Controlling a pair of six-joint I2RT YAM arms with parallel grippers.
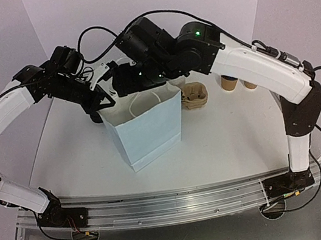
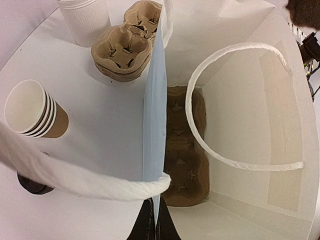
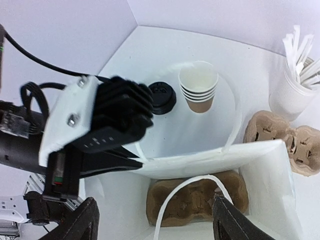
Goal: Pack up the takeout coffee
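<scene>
A stack of kraft coffee cups [image 3: 198, 87] with white insides stands behind the white paper bag [image 1: 146, 125], beside a black lid [image 3: 162, 95]. The left wrist view shows the same cups [image 2: 32, 110] and lid [image 2: 32, 185]. Two more brown cups [image 1: 228, 83] stand at the back right. A brown cup carrier [image 3: 200, 197] lies on the bag's floor. My left gripper [image 2: 155, 222] is shut on the bag's rim at its back left corner. My right gripper [image 3: 155, 225] hangs open over the bag's mouth, nothing between its fingers.
A stack of spare pulp carriers [image 1: 195, 97] sits right of the bag, with a white cup of wrapped straws [image 3: 295, 85] behind it. The bag's handle loop [image 2: 235, 100] arches across its opening. Both arms crowd the space above the bag's back edge.
</scene>
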